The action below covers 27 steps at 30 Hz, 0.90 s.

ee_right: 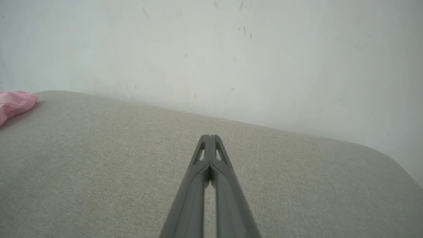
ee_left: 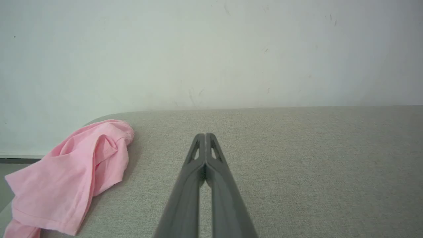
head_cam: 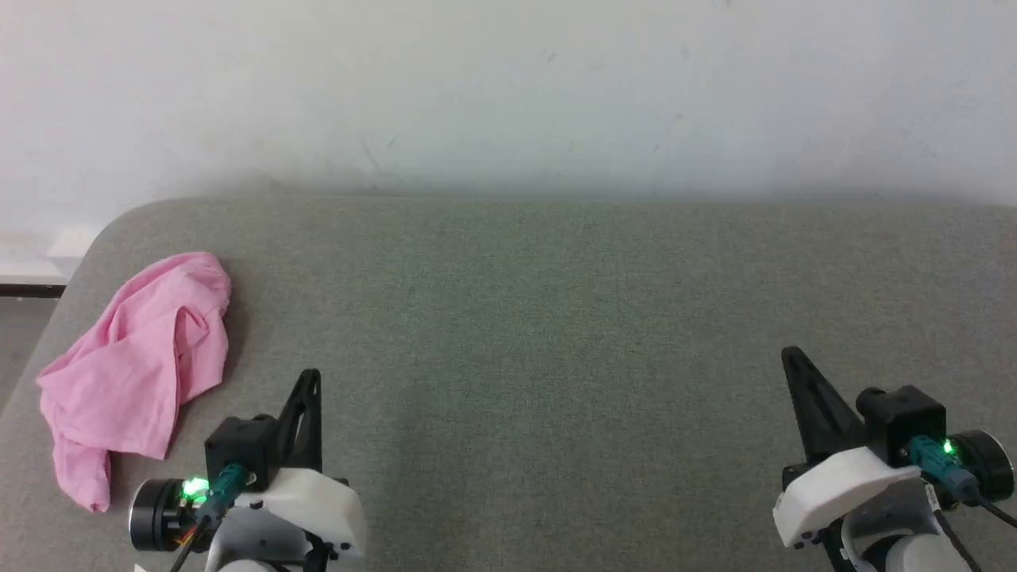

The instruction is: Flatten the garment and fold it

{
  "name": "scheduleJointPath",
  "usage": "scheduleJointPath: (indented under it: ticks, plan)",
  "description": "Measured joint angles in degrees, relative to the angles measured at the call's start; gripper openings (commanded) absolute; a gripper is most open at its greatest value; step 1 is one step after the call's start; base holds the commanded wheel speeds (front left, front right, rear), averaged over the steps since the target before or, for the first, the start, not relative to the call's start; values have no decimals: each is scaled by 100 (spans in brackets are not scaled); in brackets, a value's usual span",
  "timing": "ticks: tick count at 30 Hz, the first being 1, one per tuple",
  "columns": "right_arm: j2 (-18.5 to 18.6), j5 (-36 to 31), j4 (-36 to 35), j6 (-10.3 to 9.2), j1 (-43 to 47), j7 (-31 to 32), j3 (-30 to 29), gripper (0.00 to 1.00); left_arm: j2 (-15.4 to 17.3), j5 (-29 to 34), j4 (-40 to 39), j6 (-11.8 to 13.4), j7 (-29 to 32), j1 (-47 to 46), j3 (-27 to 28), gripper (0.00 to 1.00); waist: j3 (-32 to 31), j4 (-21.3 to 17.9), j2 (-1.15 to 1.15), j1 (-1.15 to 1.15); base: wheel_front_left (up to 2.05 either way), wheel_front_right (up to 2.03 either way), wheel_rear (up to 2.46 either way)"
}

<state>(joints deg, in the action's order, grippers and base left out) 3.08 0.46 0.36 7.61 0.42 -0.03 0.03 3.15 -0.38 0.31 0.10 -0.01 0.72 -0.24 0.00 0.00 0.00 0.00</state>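
Note:
The garment (head_cam: 135,365) is a crumpled pink cloth heap at the left end of the grey fabric surface (head_cam: 540,318), its lower end trailing toward the left edge. In the left wrist view the garment (ee_left: 69,178) lies left of my fingers, and a pink corner of the garment (ee_right: 15,102) shows at the left border of the right wrist view. My left gripper (head_cam: 311,375) is shut and empty, just right of the cloth and not touching it. At the lower right my right gripper (head_cam: 788,353) is shut and empty, far from the cloth.
A pale wall (head_cam: 508,87) rises behind the surface's far edge. The surface has a rounded corner at the far left (head_cam: 119,218), with floor beyond it. Bare grey fabric stretches between and ahead of both grippers.

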Motion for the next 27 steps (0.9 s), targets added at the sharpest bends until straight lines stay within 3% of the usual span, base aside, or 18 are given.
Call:
scheduleJointPath:
  ticks: [27]
  plan:
    - [0,0,0,0,0,0,1,0,0,0,0,0,0,0,0,0,0,0,0,0,0,0,0]
